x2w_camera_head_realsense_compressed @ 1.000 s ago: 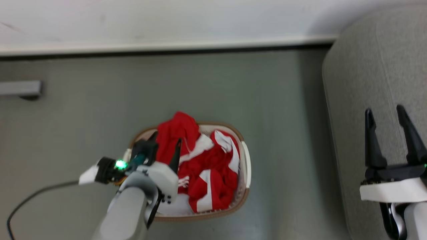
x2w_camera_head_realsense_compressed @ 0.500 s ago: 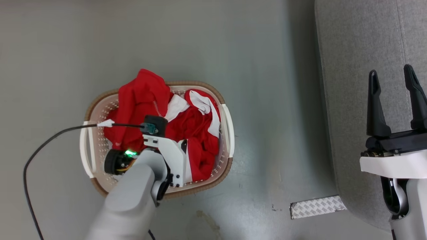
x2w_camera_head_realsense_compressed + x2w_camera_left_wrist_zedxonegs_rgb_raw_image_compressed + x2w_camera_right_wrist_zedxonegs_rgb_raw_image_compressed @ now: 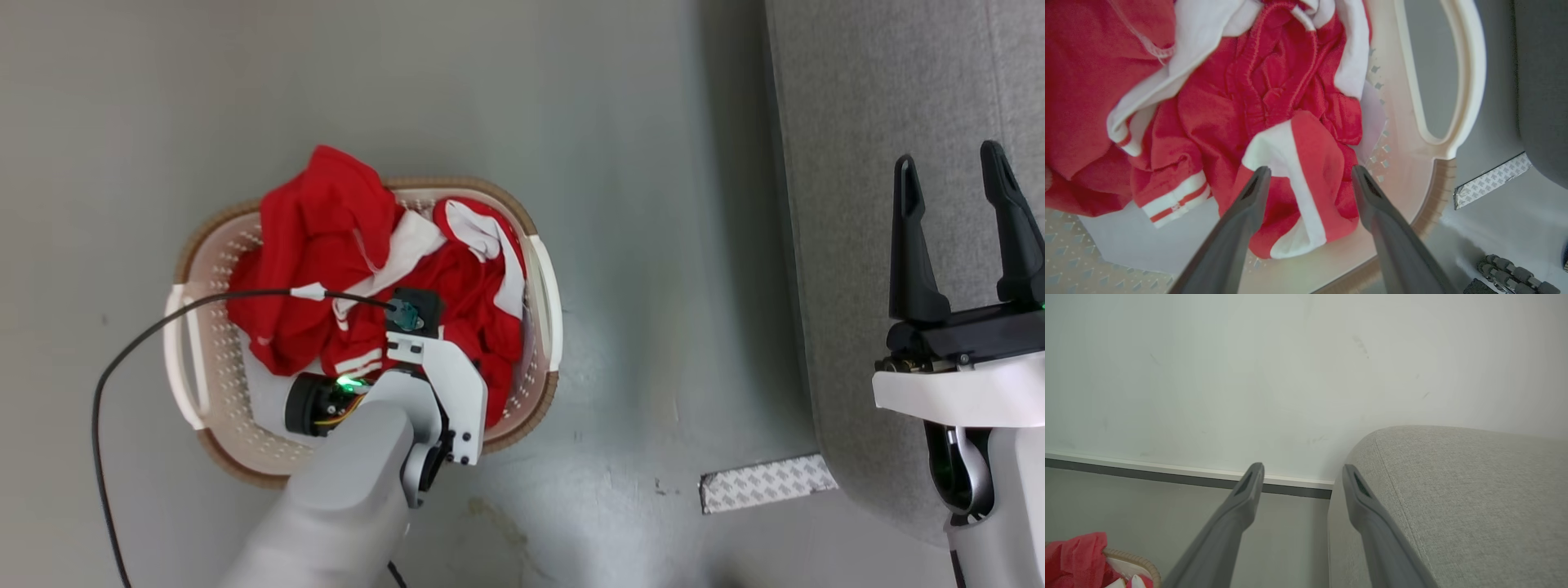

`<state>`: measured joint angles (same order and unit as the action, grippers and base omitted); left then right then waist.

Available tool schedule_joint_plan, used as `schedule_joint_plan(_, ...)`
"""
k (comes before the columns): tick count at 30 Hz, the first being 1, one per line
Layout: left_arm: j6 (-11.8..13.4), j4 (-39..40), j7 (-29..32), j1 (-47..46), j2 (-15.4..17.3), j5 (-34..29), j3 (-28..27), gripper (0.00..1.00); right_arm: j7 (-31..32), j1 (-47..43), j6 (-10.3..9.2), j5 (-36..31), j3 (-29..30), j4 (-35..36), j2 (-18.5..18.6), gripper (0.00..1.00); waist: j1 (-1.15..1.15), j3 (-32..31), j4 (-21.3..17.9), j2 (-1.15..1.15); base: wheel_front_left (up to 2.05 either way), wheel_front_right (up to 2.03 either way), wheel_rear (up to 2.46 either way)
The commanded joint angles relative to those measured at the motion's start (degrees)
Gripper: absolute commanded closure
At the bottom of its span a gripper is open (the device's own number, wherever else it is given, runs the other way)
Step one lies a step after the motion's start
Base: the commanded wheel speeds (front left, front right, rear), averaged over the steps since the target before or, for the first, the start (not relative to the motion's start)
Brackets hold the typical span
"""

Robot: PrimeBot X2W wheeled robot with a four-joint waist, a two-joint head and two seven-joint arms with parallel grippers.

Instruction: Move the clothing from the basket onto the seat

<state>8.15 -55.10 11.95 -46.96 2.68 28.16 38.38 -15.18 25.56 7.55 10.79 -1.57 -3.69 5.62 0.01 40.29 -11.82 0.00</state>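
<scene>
1. The left gripper [image 3: 1310, 169] is hanging over the basket [image 3: 237, 408], jaws wide apart and empty, straddling a red-and-white fold.
2. The right gripper [image 3: 947, 159] is idling well away from the basket, jaws likewise spread and holding nothing.
3. The clothing [image 3: 326, 220] is lying heaped in the basket. It is looking soft, light and limp, so pinching a raised fold seems best.
4. The seat [image 3: 865, 122] is standing apart from the basket, with grey floor [image 3: 637, 163] between.
</scene>
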Motion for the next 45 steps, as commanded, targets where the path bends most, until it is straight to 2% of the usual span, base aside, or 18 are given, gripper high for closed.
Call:
schedule_joint_plan(1,0.58,-0.86,-0.41,-0.95,0.39,0.59,0.58,0.00,0.04,0.90,-0.12,0.78,0.05,0.35,-0.08,0.00,-0.01,1.14,-0.51,0.00,0.00,0.00,0.00)
schedule_joint_plan(9,2.54,-6.50,0.80,-3.89,0.37,0.92,4.36,0.00,0.04,2.70,-0.12,1.34,-0.48,0.62,-0.74,0.00,-0.01,6.29,-1.97,0.00,0.00,0.00,0.00)
schedule_joint_plan(15,2.11,-9.73,-2.24,-6.74,0.38,0.25,5.58,0.00,0.04,4.07,-0.12,1.61,-0.93,1.08,-1.11,0.00,-0.01,9.39,-3.13,0.00,0.00,0.00,0.00)
schedule_joint_plan(16,2.30,-9.95,-3.52,-7.10,0.38,0.32,5.56,0.55,0.04,4.08,-0.12,1.58,-0.81,1.04,-1.15,0.00,-0.01,9.47,-3.10,0.00,0.00,0.00,0.00)
schedule_joint_plan(17,2.03,-10.14,-4.49,-7.38,0.39,0.33,5.81,1.00,0.04,4.01,-0.12,1.46,-0.57,0.92,-1.10,0.00,-0.01,9.35,-2.89,0.00,0.00,0.00,0.00)
schedule_joint_plan(21,0.60,-9.12,-8.05,-6.67,0.37,2.90,5.70,1.00,0.04,2.76,-0.12,0.94,0.10,-0.16,-0.95,0.00,-0.01,7.03,-1.27,0.00,0.00,0.00,0.00)
schedule_joint_plan(28,-1.80,-4.36,-14.23,-0.46,0.34,9.41,5.65,1.00,0.03,-1.69,-0.12,1.01,0.31,-3.04,0.01,0.00,-0.01,-3.68,2.99,0.00,0.00,0.00,0.00)
schedule_joint_plan(38,-2.37,2.90,-21.33,9.13,0.32,17.41,5.69,1.00,0.04,-11.67,-0.12,-0.03,3.34,-5.29,-0.06,0.00,-0.01,-21.02,7.91,0.00,0.00,0.00,0.00)
schedule_joint_plan(45,-1.84,8.40,-24.83,13.60,0.98,19.09,4.63,1.00,0.04,-18.58,-0.12,-1.20,5.43,-5.69,-0.11,0.00,-0.01,-29.80,10.33,0.00,0.00,0.00,0.00)
